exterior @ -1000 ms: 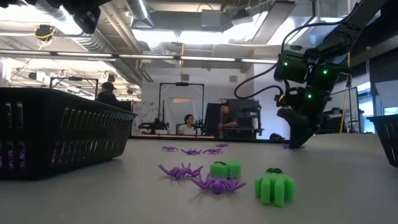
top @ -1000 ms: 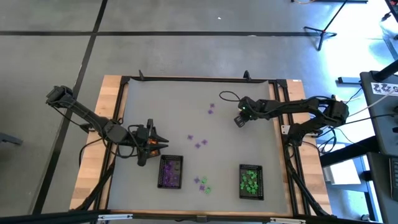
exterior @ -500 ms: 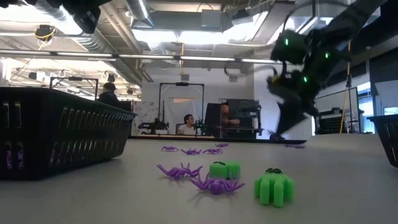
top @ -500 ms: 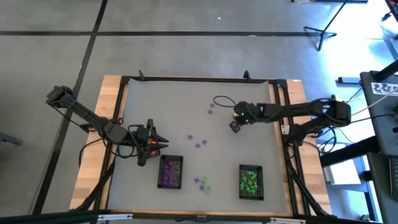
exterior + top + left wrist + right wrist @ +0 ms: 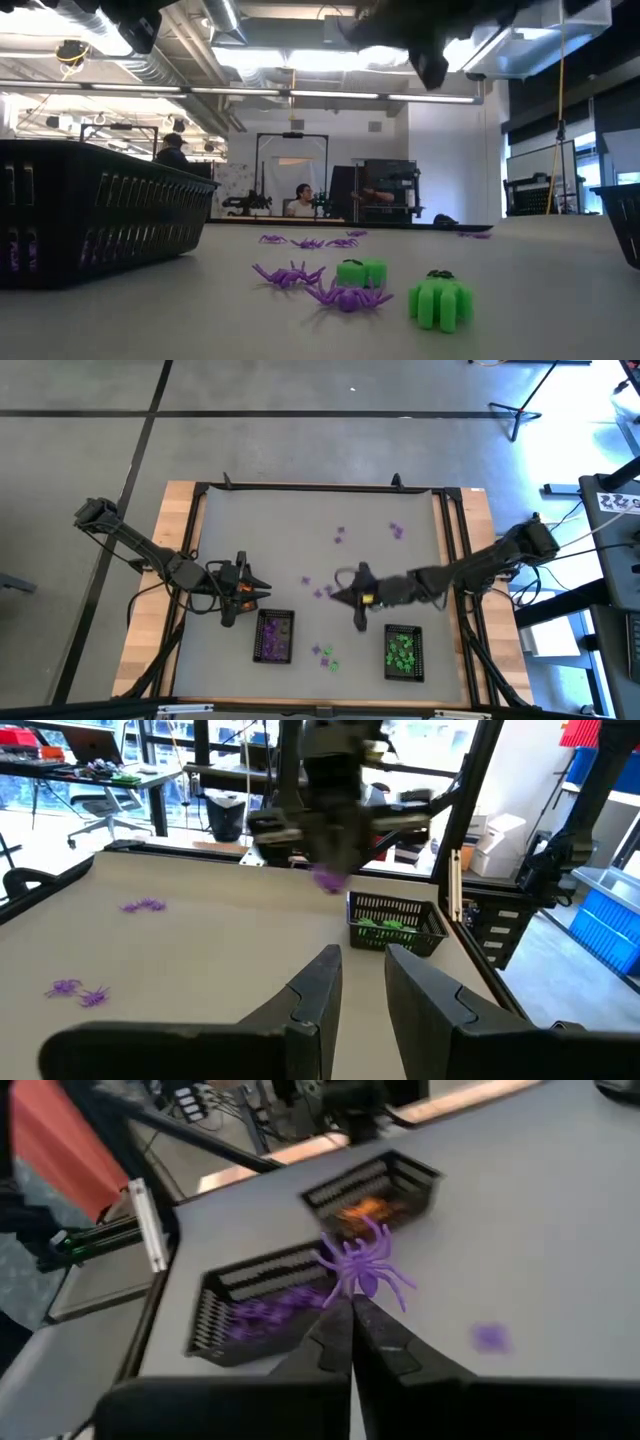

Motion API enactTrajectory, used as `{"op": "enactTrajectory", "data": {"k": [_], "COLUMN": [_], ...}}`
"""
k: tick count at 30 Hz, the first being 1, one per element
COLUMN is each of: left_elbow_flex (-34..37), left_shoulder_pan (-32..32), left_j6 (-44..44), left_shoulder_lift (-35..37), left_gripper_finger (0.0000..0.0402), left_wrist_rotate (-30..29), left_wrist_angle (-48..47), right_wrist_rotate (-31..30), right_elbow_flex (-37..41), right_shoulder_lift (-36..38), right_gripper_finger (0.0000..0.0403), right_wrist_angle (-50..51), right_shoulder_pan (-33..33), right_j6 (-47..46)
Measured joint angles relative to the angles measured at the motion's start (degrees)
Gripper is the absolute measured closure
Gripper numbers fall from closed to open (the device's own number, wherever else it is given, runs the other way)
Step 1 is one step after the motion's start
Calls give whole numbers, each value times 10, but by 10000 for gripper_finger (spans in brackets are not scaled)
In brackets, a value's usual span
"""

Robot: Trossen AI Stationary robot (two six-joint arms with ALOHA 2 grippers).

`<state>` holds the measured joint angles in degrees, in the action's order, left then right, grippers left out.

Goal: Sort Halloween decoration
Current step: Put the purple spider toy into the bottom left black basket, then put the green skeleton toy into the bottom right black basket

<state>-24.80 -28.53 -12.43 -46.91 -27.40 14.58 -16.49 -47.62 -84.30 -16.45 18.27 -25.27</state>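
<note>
High view: the right gripper [image 5: 352, 598] reaches across the middle of the table [image 5: 300, 520], between the purple tray [image 5: 274, 636] and the green tray [image 5: 403, 651]. In the right wrist view its fingers [image 5: 345, 1342] are pinched together on a purple spider [image 5: 362, 1265], held above the table with the purple tray [image 5: 262, 1308] and a farther tray of orange pieces [image 5: 372, 1193] beyond it. The left wrist view shows the same spider [image 5: 329, 880] hanging under the right gripper [image 5: 330, 860], with the green tray [image 5: 394, 920] behind. The left gripper [image 5: 240, 588] waits near the table's left edge, just beside the purple tray; its fingers [image 5: 320, 995] stand a little apart with nothing between them. Loose purple trinkets lie scattered: one pair [image 5: 340, 536] toward the far middle, three [image 5: 397, 531] to the right of it, and more [image 5: 312, 587] near the centre. Between the two trays sits a small cluster of purple and green pieces [image 5: 326, 655]. In the low view these appear up close as purple spiders [image 5: 345, 295] and green pieces [image 5: 441, 298], and people sit in the room behind.
</note>
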Motion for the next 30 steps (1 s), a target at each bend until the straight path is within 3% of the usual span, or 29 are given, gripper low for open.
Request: {"op": "enactTrajectory", "data": {"k": [5, 18, 24, 30], "left_elbow_flex": [0, 0, 0, 0], "left_shoulder_pan": [0, 0, 0, 0], "left_j6": [0, 0, 0, 0], "left_shoulder_lift": [0, 0, 0, 0], "left_gripper_finger": [327, 327, 327, 327], "left_wrist_rotate": [0, 0, 0, 0], "left_wrist_angle": [0, 0, 0, 0], "right_wrist_rotate": [-72, -20, 1, -4], "right_elbow_flex": [-72, -320, -382, -391], "right_shoulder_lift": [-85, -336, -382, -363], "right_gripper_finger": [402, 397, 311, 228], "right_wrist_angle": [-23, -19, 35, 122], "right_shoulder_pan": [51, 46, 42, 42], "right_j6": [33, 88, 88, 37]}}
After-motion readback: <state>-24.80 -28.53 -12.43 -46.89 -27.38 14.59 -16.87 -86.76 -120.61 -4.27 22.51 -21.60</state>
